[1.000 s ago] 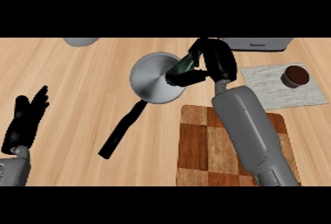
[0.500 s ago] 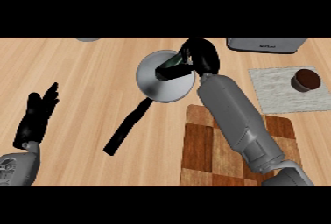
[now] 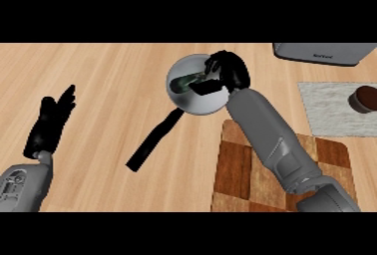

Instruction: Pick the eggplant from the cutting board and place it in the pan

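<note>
One hand busy: right hand has moved from the pan's edge to over the pan, fingers opened, the eggplant just released into the pan. Board bare. Left hand rests, fingers straight.

Bright, even light, faint soft shadows on the counter, no glare

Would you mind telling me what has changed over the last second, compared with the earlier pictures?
The right hand, now open off the eggplant, has carried it from the pan's right rim to over the pan's middle. The eggplant has been let go in the pan. The left hand stays open at the left; the cutting board lies as before.
</note>
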Controlling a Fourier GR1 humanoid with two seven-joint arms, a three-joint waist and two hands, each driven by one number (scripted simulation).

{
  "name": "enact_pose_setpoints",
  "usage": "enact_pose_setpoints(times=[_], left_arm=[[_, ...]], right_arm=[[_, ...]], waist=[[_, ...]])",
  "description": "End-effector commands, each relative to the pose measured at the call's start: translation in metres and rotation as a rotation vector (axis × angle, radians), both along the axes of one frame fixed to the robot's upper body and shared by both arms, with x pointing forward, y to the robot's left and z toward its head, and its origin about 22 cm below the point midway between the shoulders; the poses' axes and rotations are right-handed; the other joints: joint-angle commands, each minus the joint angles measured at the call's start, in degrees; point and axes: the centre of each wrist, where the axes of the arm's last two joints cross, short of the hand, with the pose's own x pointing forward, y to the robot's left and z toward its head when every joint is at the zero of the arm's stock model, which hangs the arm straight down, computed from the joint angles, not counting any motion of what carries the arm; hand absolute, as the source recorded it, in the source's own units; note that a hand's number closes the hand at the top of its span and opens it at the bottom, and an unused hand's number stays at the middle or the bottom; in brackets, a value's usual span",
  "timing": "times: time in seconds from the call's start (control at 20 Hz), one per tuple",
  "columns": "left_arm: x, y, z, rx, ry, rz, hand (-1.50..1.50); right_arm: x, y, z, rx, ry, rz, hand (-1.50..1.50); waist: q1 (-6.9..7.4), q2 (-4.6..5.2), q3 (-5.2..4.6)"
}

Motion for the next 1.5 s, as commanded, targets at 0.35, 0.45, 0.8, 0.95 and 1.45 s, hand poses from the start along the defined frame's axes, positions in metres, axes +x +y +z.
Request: enact_pose_setpoints(times=[0.35,0.45,0.8,0.95,1.45], left_arm=[[0.013,-0.017,0.009,0.003,-0.028,-0.058,0.0],[0.014,-0.023,0.005,0.002,-0.004,-0.057,0.0],[0.01,-0.016,-0.005,-0.006,0.001,-0.032,0.0],[0.015,-0.006,0.008,-0.005,-0.004,-0.02,0.0],[-0.016,0.026,-0.014,-0.016,0.032,0.08,0.0]], right_arm=[[-0.002,-0.006,-0.014,0.146,0.013,-0.007,-1.5],[-0.005,-0.01,-0.022,0.184,-0.018,0.007,-1.5],[0.004,-0.006,-0.003,0.32,-0.168,-0.067,-1.5],[0.006,-0.005,0.003,0.385,-0.184,-0.121,-1.5],[0.005,-0.055,-0.017,0.479,-0.216,-0.231,-1.5]], waist=[[3.2,0.95,0.08],[2.68,0.82,0.12],[1.13,0.07,0.0],[0.73,-0.09,0.01],[-5.62,-1.76,-0.07]])
